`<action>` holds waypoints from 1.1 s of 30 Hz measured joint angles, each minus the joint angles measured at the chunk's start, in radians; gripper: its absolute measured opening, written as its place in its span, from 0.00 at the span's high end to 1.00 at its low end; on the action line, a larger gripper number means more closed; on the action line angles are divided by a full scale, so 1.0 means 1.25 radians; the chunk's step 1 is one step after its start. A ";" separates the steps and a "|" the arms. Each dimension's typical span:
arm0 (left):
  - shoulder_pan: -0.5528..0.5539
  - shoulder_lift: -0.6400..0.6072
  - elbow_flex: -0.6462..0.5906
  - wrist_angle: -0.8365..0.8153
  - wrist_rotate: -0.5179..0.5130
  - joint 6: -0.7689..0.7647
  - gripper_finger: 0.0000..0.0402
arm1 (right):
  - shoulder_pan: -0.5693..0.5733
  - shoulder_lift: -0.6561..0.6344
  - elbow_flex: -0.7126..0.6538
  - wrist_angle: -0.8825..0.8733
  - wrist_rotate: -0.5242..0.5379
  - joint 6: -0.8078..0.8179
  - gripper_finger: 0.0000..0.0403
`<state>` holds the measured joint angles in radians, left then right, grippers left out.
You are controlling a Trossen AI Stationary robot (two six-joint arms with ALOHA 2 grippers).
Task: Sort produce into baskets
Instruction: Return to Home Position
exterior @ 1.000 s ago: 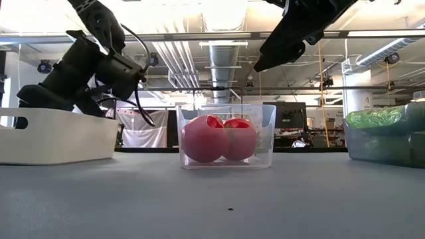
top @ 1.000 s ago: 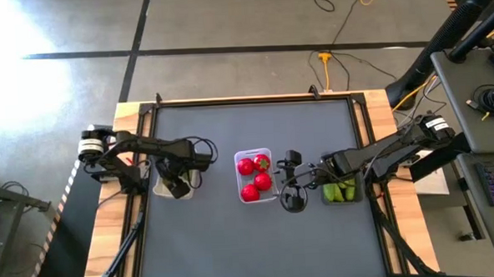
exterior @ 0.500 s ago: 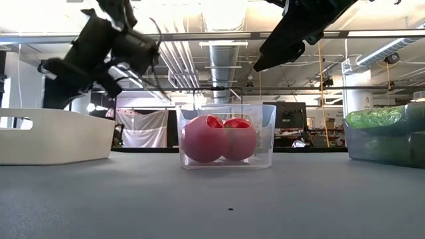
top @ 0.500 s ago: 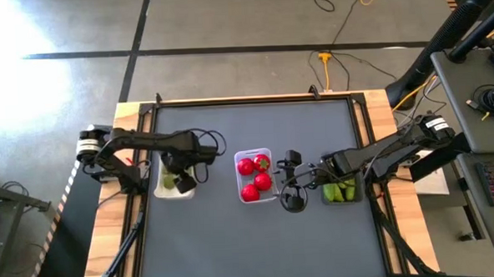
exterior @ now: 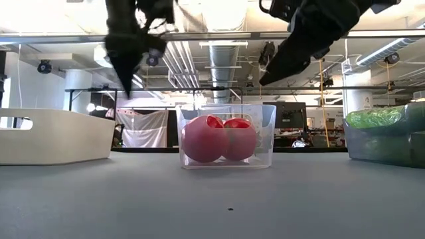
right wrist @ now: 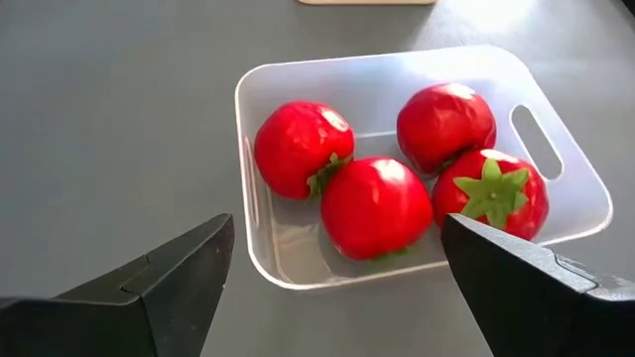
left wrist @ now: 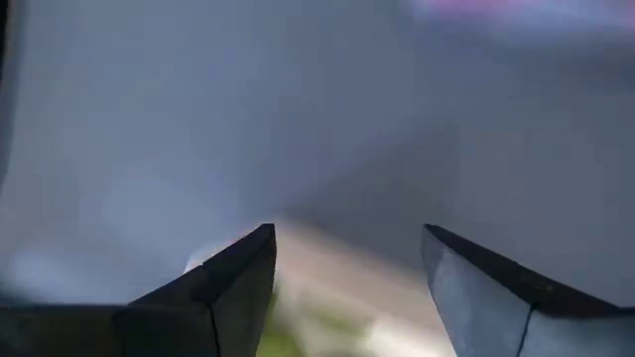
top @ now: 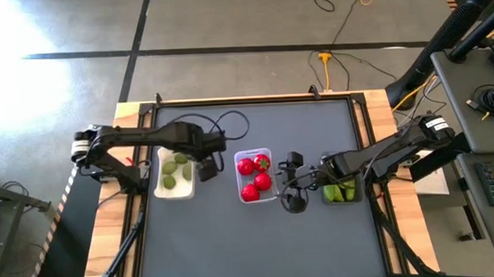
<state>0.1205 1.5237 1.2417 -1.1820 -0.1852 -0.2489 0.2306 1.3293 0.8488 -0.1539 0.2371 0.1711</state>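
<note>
Grey concrete floor (top: 225,22) surrounds the desk (top: 260,238); a yellow cable (top: 325,61) lies at 12 o'clock. Ceiling ducts (exterior: 222,63) hang beyond.

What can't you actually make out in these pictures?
- Cucumber pieces: uncountable, the right arm covers most of the dark grey basket in the high view.
- Limes: in the low view the wall of the white basket hides them.
- Left wrist view: blurred, only a pale green smear beyond the left claw.
- Red fruits: low view shows two; the rest sit behind.

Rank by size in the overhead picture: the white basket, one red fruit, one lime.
Largest: the white basket.
Then the red fruit and the lime, which look about alike, so I won't rank them.
</note>
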 joint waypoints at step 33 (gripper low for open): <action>-0.094 -0.367 -0.397 0.853 0.007 0.151 0.42 | -0.118 0.000 -0.068 0.162 0.071 -0.104 0.49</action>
<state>0.0027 1.0645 0.7451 -0.1161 -0.1767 -0.0598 0.0834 1.3293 0.7635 0.0490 0.3259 0.0414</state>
